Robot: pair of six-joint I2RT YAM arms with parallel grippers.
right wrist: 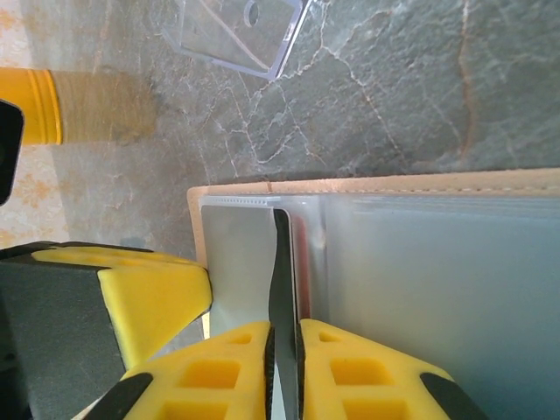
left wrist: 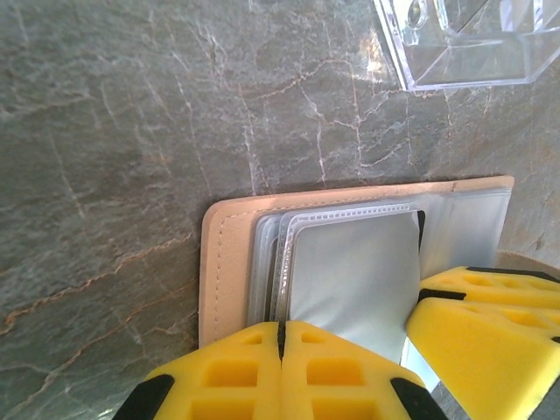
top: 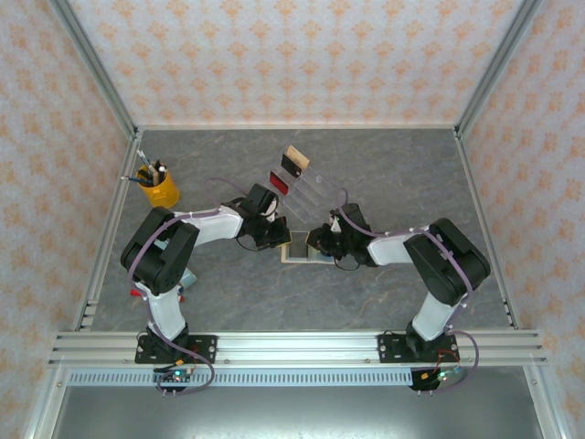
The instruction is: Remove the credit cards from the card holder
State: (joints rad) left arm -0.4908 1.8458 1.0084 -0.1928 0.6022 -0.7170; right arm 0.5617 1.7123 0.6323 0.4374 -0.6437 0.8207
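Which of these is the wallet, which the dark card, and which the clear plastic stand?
wallet (left wrist: 223,271): left wrist view, on its tan stitched border.
dark card (right wrist: 281,289): right wrist view, on its thin edge.
clear plastic stand (left wrist: 472,52): left wrist view, on its see-through wall.

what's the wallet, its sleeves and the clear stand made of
Wallet: tan leather or faux leather, matte, with a stitched edge. Sleeves: thin frosted plastic film, slightly glossy. Stand: clear rigid plastic, probably acrylic, with glinting edges.
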